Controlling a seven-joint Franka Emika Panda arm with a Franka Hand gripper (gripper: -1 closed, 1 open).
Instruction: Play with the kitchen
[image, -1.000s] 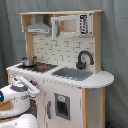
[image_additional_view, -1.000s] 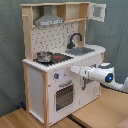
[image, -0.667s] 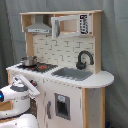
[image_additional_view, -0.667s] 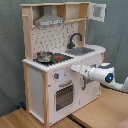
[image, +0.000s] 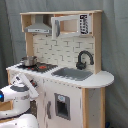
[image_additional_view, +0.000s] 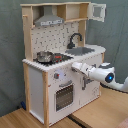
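Note:
The kitchen (image: 65, 95) (image_additional_view: 50, 90) is a tall white and light-wood toy with a grey hood (image_additional_view: 48, 21), dotted backsplash, black faucet (image: 84, 59) (image_additional_view: 75, 39), sink (image: 75, 74) (image_additional_view: 82, 50) and stovetop. A small metal pot (image: 28, 61) (image_additional_view: 44, 56) stands on the stovetop. In the second exterior view, a knob (image_additional_view: 56, 76) sits above the oven door (image_additional_view: 64, 96). My gripper (image_additional_view: 75, 66) is pressed up against the front panel just under the counter edge, right of the knob. In the first exterior view, the arm (image: 20, 92) reaches in from the lower left.
A white microwave-style cabinet (image: 70, 25) sits on the top shelf. The kitchen stands on a wooden tabletop (image_additional_view: 100, 112) with a grey curtain behind it. The arm's white body (image_additional_view: 107, 76) fills the space in front of the sink cabinet.
The gripper has turned slightly in place at the kitchen's front panel; nothing on the kitchen has moved.

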